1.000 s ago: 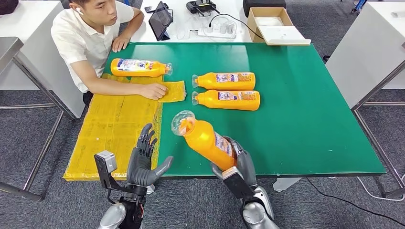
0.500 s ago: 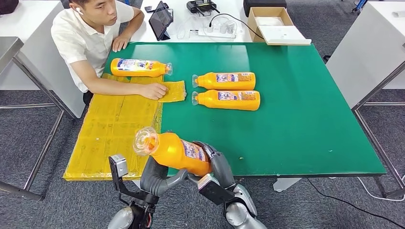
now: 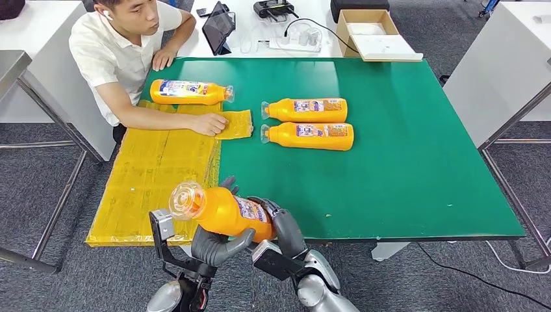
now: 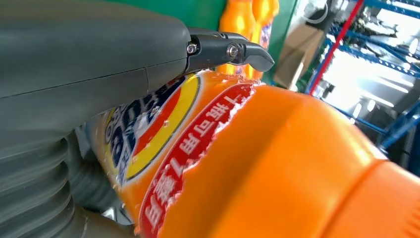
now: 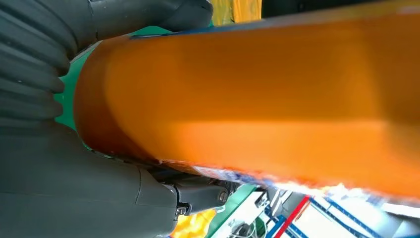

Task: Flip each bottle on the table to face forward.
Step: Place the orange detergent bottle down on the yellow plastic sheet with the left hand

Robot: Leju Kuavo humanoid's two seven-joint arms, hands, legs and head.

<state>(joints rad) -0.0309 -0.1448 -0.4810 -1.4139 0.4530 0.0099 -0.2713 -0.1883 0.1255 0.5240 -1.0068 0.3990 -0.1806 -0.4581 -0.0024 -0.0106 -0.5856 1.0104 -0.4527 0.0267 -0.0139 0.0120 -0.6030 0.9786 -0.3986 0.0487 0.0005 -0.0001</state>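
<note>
A: At the green tabletop's (image 3: 416, 162) near edge, what's held?
B: Orange plastic bottle with clear cap (image 3: 221, 209), lying sideways above that edge. Right hand (image 3: 281, 224) wraps its base; left hand (image 3: 211, 244) cups it from underneath, fingers closed against it.
A: Others?
B: Two orange bottles (image 3: 305, 123) lie mid-tabletop, a third (image 3: 190, 92) by the person's (image 3: 123, 52) arm.

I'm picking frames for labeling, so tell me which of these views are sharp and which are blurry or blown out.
Head view: sharp and evenly lit, green table without glare. Left wrist view: held bottle too close, label edges soft, background overexposed. Right wrist view: the bottle's orange side smeared and featureless, bright patch behind it blown out.
</note>
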